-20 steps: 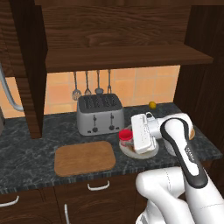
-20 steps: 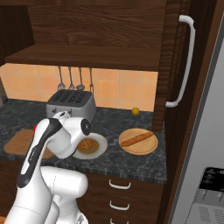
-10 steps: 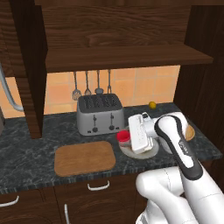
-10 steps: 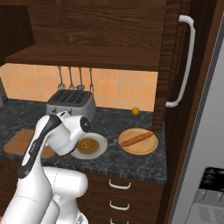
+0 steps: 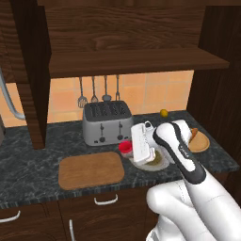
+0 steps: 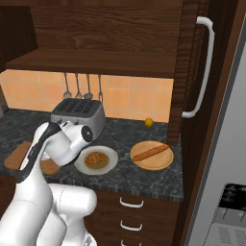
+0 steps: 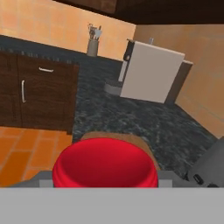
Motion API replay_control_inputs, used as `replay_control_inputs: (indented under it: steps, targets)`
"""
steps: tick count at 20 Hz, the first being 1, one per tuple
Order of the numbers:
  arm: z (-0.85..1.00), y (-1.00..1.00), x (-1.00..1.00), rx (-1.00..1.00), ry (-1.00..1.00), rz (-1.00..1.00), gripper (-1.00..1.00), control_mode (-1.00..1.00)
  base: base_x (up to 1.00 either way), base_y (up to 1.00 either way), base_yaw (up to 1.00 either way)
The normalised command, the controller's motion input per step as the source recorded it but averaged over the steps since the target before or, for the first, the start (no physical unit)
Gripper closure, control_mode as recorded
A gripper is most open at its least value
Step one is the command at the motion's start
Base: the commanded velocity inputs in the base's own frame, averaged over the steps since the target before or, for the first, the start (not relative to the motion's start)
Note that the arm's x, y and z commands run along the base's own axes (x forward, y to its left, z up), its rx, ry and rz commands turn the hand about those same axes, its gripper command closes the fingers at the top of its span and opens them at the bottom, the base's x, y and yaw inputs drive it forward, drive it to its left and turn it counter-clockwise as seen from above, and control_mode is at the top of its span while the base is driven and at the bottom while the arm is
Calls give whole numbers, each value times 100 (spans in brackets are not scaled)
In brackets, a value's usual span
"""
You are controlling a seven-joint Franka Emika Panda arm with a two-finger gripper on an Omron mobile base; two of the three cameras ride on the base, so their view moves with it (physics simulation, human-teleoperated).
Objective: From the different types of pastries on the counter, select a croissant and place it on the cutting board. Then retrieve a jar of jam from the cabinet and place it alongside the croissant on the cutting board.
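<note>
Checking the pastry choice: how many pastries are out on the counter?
2: the croissant on the white plate, and the long thin pastry on the round wooden plate.

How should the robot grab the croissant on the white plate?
Best across its chunky middle, coming straight down from above. The croissant lies flat and low in the middle of the white plate, so a sideways reach would likely bump the rim. The gripper is full with the jar of jam, so that probably goes down first.
</note>
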Motion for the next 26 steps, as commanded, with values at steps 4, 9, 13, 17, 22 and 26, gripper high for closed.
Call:
replay_control_inputs:
  steps: [4,9,13,17,22,26]
  targets:
    - [-63,43,4,0,-6,-3,100,-100,0,0,0]
    - [-59,36,4,0,-2,-1,100,-100,0,0,0]
    - [-58,18,1,0,0,0,100,-100,0,0,0]
    - [-58,18,6,1,0,-2,100,-100,0,0,0]
    - [-51,7,6,1,0,-2,100,-100,0,0,0]
    - [-54,0,16,0,0,-3,100,-100,0,0,0]
